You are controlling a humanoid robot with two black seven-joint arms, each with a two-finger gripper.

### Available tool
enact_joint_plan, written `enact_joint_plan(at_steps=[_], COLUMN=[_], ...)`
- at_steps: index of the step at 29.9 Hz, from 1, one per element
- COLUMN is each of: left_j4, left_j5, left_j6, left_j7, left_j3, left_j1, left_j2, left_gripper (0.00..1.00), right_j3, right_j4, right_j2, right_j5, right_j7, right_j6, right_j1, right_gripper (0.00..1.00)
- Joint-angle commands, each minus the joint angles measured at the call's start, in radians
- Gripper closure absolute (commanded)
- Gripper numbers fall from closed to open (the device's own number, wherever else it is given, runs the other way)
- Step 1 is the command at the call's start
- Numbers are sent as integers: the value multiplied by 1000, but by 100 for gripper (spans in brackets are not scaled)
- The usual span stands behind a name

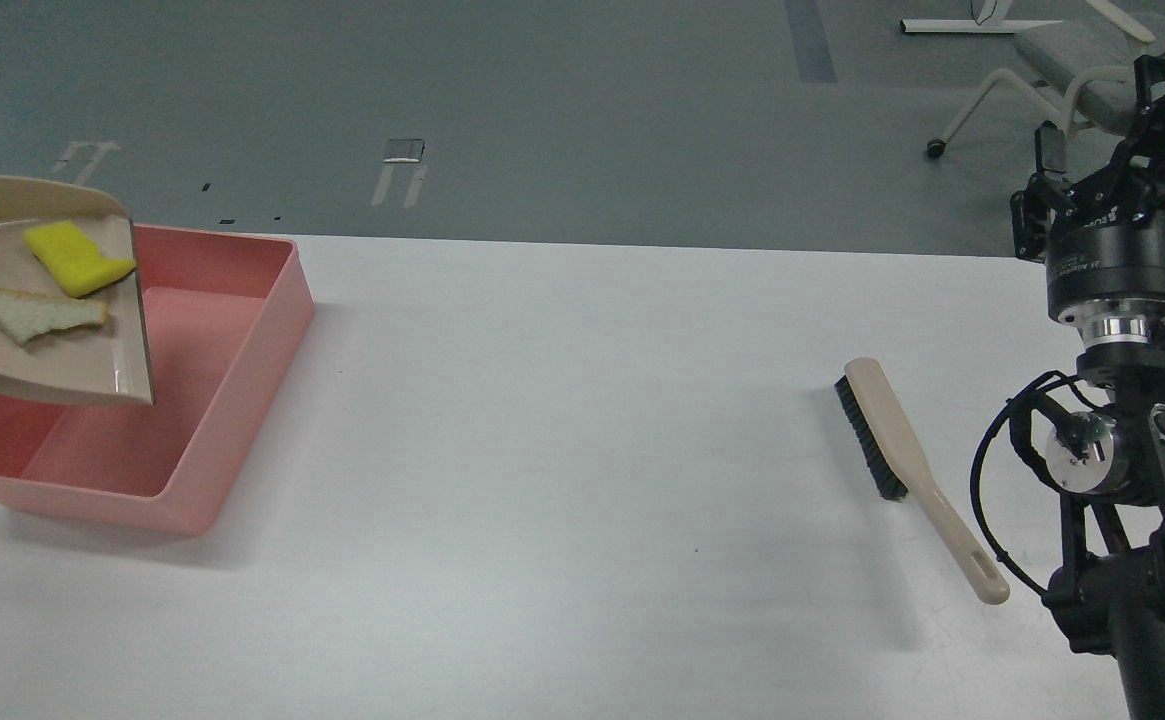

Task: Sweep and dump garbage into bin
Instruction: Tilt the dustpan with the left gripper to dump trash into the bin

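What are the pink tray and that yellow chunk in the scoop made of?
The pink tray looks like smooth moulded plastic: even colour, rounded corners, slight sheen. The yellow chunk looks like matte sponge foam, though its texture is too small to confirm. It lies in the beige dustpan, apparently glossy plastic.

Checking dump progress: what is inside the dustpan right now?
The dustpan holds the white bread slice and yellow sponge chunk, above the pink bin. The bin floor beneath the pan is hidden.

The bench (562,450) lies open through its middle. At nine o'clock the bin (242,400) blocks the left edge, the dustpan (62,370) hanging over it. Near my right hand (1122,180), at four o'clock, lies the brush (917,470).
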Motion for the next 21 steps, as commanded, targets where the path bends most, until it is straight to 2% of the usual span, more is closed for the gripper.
enact_joint_plan(at_steps=[1, 4, 12, 14, 21], left_j4=[-6, -35, -129, -155, -189], left_j5=[145, 282, 374, 396, 209], left_j6=[1, 4, 12, 13, -8], left_j7=[-2, -19, -48, -48, 19], left_j3=[0, 0, -2, -2, -5], left_j1=[-39, -51, -86, -91, -198], left_j2=[16, 70, 240, 251, 188], left_gripper=[100, 100, 100, 100, 100], right_j3=[4, 4, 2, 2, 2], right_j4=[0, 0, 0, 0, 2], right_j2=[0, 0, 0, 0, 0], right_j5=[0, 6, 42, 42, 42], right_j7=[1, 1, 1, 0, 0], right_j6=[2, 3, 9, 9, 9], right_j1=[-1, -2, -8, -8, -21], right_gripper=[7, 7, 5, 5, 4])
